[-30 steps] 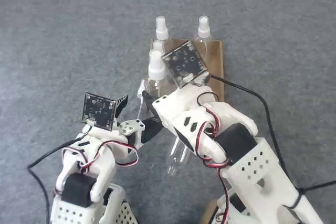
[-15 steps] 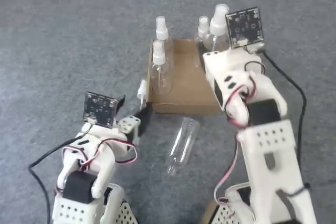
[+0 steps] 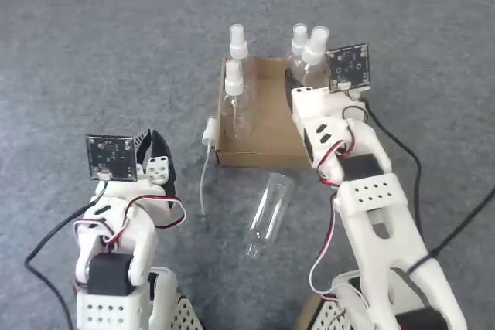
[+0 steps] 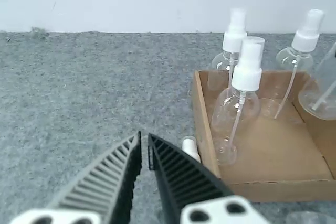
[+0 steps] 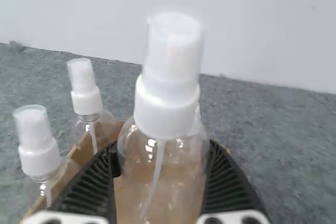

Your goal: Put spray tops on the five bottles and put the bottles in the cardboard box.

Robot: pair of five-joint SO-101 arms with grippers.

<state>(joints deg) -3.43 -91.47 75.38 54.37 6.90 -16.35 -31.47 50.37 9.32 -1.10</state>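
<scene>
Clamping right gripper (image 5: pixel 163 153) on upright clear plastic bottle with white spray top (image 5: pixel 168 93), at far right corner of brown cardboard box (image 3: pixel 263 156), probably for lowering inside. Pointing left gripper (image 4: pixel 144 139), closed, empty, to the left of loose white spray top (image 3: pixel 209 130) beside box.

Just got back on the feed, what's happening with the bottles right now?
The right gripper holds a capped bottle over the far right corner of the cardboard box. Another capped bottle stands inside at the left, two more at the far edge. The uncapped bottle lies on the table before the box, a loose spray top by its near left corner. The left gripper is empty, jaws shut.
</scene>
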